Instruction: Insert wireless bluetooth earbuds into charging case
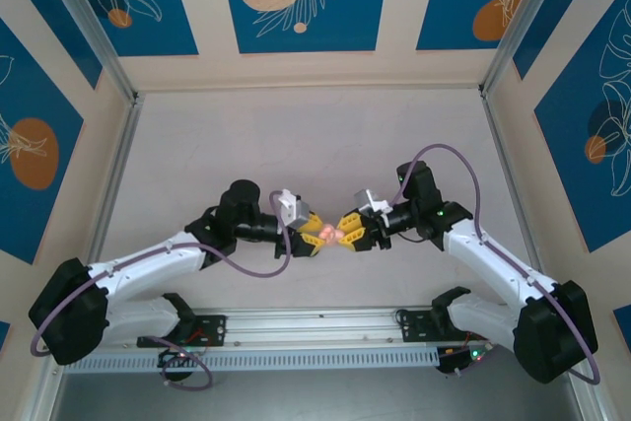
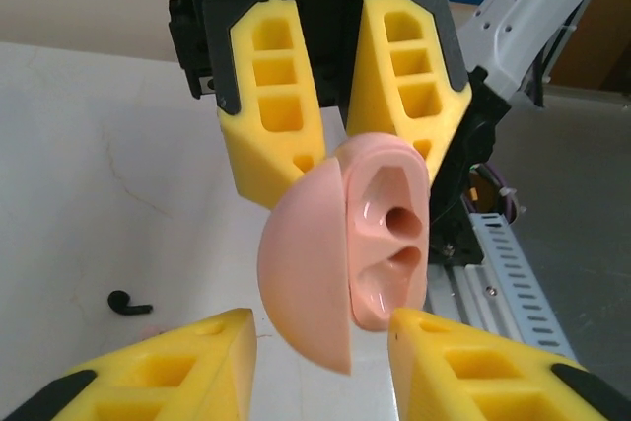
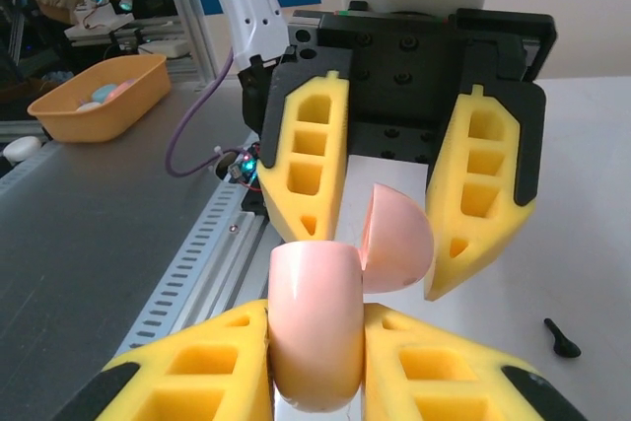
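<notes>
The right tool (image 3: 314,342) was clamped on the base half of the pale pink charging case (image 2: 380,244), holding it up off the table (image 2: 89,165) between the two arms. My left tool (image 2: 317,327) had its yellow, hollow-celled fingers (image 2: 148,372) standing apart on either side of the hinged lid. A gap showed beside the dome, so I read it as not yet gripping.

The case was a glossy hard shell, rounded like a pebble outside, with two moulded sockets inside, both empty. I judged it light and stiff but slippery. The domed lid offered no flat face for a finger, so a squeeze near its rim could have let it squirt out or snap shut. The surest hold looked to be across the widest part of the base, as the right tool had it.

One black earbud (image 2: 128,303) lay on the matte white table, well apart from the case. Tiny, smooth and stemmed, it would probably skid or roll under a finger. I would have pinched it gently across the bulb, leaving the stem free.
</notes>
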{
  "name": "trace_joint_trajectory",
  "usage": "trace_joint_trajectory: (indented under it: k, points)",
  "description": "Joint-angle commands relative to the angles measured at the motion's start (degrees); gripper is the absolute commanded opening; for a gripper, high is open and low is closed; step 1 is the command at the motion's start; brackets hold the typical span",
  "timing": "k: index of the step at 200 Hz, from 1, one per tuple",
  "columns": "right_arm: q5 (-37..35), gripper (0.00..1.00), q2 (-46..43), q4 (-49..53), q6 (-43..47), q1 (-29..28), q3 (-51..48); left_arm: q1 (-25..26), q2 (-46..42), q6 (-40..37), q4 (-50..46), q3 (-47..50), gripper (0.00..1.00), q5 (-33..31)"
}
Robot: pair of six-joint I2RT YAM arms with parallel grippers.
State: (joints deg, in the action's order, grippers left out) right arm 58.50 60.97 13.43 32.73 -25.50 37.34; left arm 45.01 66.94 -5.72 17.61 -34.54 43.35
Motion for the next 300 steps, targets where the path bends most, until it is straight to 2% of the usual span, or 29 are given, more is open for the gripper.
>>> trace_joint_trajectory:
  k: [1, 22, 86, 128, 169, 211, 249, 300]
  points:
    - [0.7, 0.24, 0.9, 3.2, 2.7, -0.7, 1.8, -0.3, 1.0, 1.1, 2.2, -2.1, 0.34, 3.2]
    - [0.5, 0.24, 1.4, 3.5, 3.3, -0.9, 2.3, -0.3, 1.4, 1.3, 2.1, -2.3, 0.27, 3.6]
    - [-0.9, 0.23, 1.7, 4.0, 3.7, -1.0, 2.2, -0.3, 0.7, 0.7, -0.1, -2.7, 0.15, 3.9]
    - [-3.1, 0.23, 1.6, 3.1, 2.8, -1.0, 2.0, -0.3, 0.3, -0.2, -3.8, -3.5, 0.13, 3.0]
    - [-7.1, 0.24, 1.7, -0.6, 0.1, -1.0, 0.6, -0.3, -0.7, -2.5, -9.4, -4.3, 0.13, -0.5]
    - [-7.9, 0.25, 2.6, -3.7, -1.3, -1.0, -0.9, -0.3, -0.7, -3.3, -11.9, -4.7, 0.12, -1.7]
    - [-9.0, 0.32, 4.1, -3.9, -1.5, -1.1, -0.7, -0.3, -0.7, -4.3, -14.2, -5.4, 0.12, -2.6]
    - [-11.0, 0.37, 5.1, -1.0, -0.1, -1.6, 0.5, -0.3, -0.7, -8.8, -23.6, -8.1, 0.12, -6.8]
